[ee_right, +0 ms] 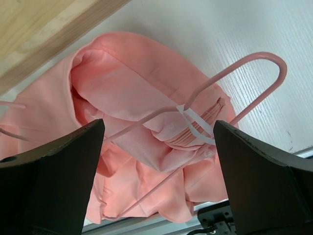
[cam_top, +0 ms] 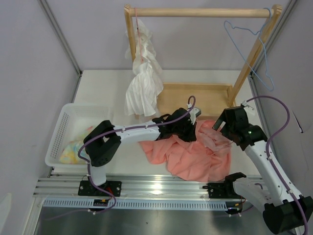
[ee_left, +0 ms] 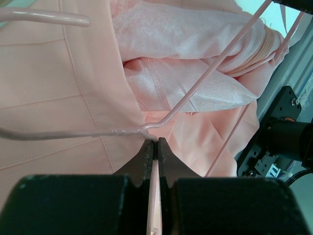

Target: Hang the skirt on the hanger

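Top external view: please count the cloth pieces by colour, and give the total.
Salmon-pink skirt: 1
White garment: 1
Yellow-and-blue cloth: 1
Total: 3

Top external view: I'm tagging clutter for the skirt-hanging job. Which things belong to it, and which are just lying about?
Job: salmon-pink pleated fabric skirt; thin pink wire hanger, clamped by the left gripper.
Lying about: white ruffled garment; light-blue wire hanger; white plastic basket; yellow-and-blue patterned cloth.
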Controlling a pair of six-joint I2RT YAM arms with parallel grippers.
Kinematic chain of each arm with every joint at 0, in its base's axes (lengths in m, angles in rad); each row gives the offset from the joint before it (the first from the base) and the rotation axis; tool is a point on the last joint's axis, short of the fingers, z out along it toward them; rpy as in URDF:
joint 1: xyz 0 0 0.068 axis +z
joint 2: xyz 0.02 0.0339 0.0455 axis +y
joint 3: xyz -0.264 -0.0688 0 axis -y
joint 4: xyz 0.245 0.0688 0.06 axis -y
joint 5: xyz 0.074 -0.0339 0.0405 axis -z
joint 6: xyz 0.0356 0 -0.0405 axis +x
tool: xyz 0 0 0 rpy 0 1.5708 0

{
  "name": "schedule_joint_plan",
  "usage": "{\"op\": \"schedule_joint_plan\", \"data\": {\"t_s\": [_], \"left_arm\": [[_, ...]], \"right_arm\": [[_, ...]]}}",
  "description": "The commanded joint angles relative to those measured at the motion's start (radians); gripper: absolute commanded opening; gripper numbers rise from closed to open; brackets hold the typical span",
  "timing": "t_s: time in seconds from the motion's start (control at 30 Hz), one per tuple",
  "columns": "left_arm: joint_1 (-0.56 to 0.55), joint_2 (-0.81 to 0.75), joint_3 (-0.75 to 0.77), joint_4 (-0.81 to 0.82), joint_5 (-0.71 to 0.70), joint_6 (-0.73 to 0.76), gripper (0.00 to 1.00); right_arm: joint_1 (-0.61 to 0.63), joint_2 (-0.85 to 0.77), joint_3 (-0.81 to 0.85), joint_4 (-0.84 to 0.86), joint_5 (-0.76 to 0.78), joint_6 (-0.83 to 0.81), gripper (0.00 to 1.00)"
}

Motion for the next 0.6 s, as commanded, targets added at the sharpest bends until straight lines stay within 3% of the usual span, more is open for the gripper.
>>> {"op": "schedule_joint_plan", "data": {"t_s": [0.0,0.2,0.37,0.57], "left_arm": [[-0.001,0.008,0.069,-0.012,-0.008,0.026,0.08],[-0.017,0.008,0.078,-0.003,0.055,0.070,0.12],[-0.022,0.002,0.061,0.035,0.081,0.073,0.12],[-0.025,-0.033,0.020,0.069,0.026,0.061,0.17]], "right_arm": [[-0.011,-0.086,0.020,0.041,-0.028,0.053,0.99],[0.017,-0.045,0.000,0.247,-0.313,-0.027,0.92],[0.135,-0.001,-0.019,0.316,-0.248,-0.018,0.81],[0.135,0.038,-0.069,0.354,-0.231,-0.004,0.64]]}}
